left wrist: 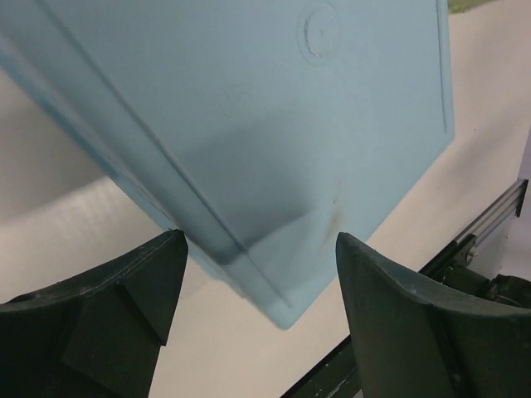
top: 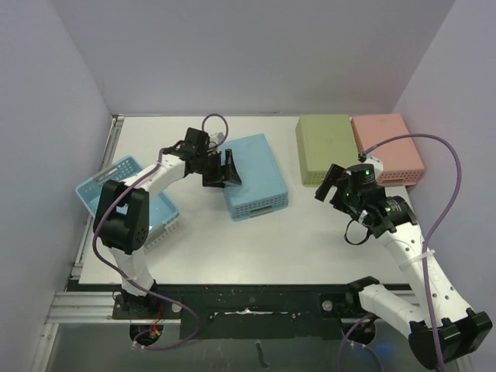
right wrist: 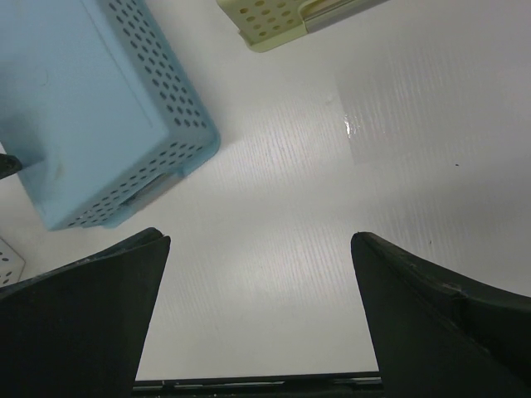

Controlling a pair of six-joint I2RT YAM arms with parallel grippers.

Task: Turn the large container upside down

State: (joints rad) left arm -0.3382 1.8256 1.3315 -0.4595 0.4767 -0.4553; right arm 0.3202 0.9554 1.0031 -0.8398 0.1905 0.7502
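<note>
On white worktop (top: 310, 240), noted blue basket (top: 116, 186) at far-left edge. Found left pincer (top: 223, 173) spread apart, astride a corner of large blue container (top: 260, 174), seen lying bottom-up at mid-worktop. Further right, spotted green container (top: 324, 147) just beside pink container (top: 387, 147). Saw right pincer (top: 329, 186) spread apart above bare worktop.

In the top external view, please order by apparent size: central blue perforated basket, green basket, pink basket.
1. Central blue perforated plastic basket: largest.
2. Green plastic basket and pink plastic basket: look alike, so not ranked.
</note>
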